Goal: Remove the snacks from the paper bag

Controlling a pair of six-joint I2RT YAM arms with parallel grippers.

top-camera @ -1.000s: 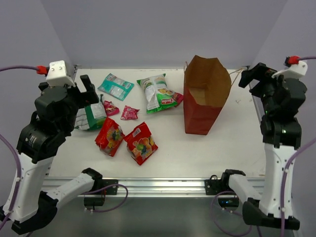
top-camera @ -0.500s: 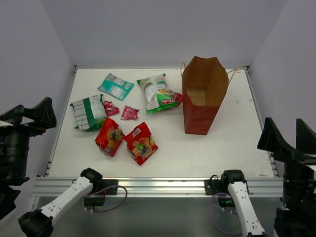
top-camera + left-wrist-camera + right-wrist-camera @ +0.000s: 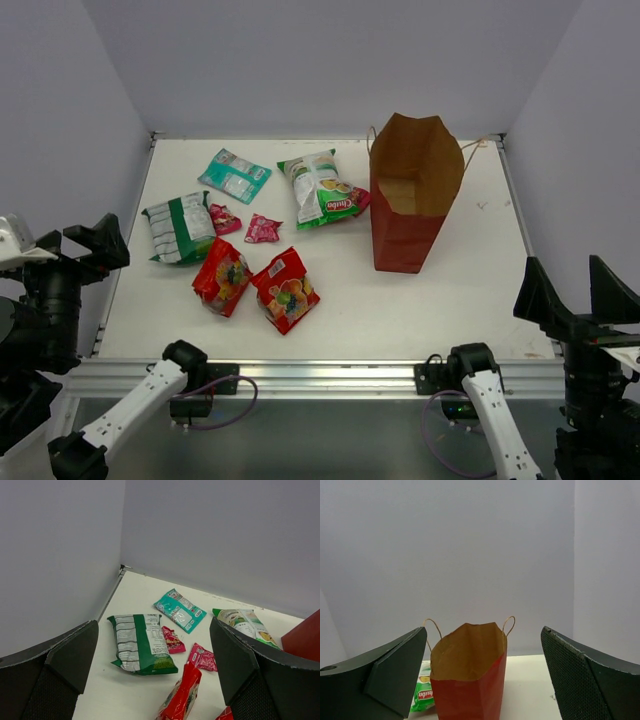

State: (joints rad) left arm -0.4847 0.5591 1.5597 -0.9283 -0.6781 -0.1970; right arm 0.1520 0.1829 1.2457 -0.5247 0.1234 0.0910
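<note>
The paper bag [image 3: 415,190] stands upright with its mouth open at the table's right; what lies inside is hidden. It also shows in the right wrist view [image 3: 467,680]. The snacks lie on the table left of it: a teal packet [image 3: 234,175], two green-and-white packets [image 3: 322,188] [image 3: 180,228], three small pink ones [image 3: 223,218] [image 3: 262,229] and two red ones [image 3: 222,275] [image 3: 286,290]. My left gripper [image 3: 85,243] is open and empty off the table's left edge. My right gripper [image 3: 575,295] is open and empty off the front right corner.
The left wrist view shows the near green-and-white packet [image 3: 142,642], the teal packet [image 3: 180,610], a pink packet [image 3: 202,657] and a red packet [image 3: 182,695] between its fingers. Grey walls close the table's back and sides. A metal rail [image 3: 320,375] runs along the front edge.
Both arms have pulled back from above the table's sides to higher positions clear of it. The bag and the packets have stayed in place.
</note>
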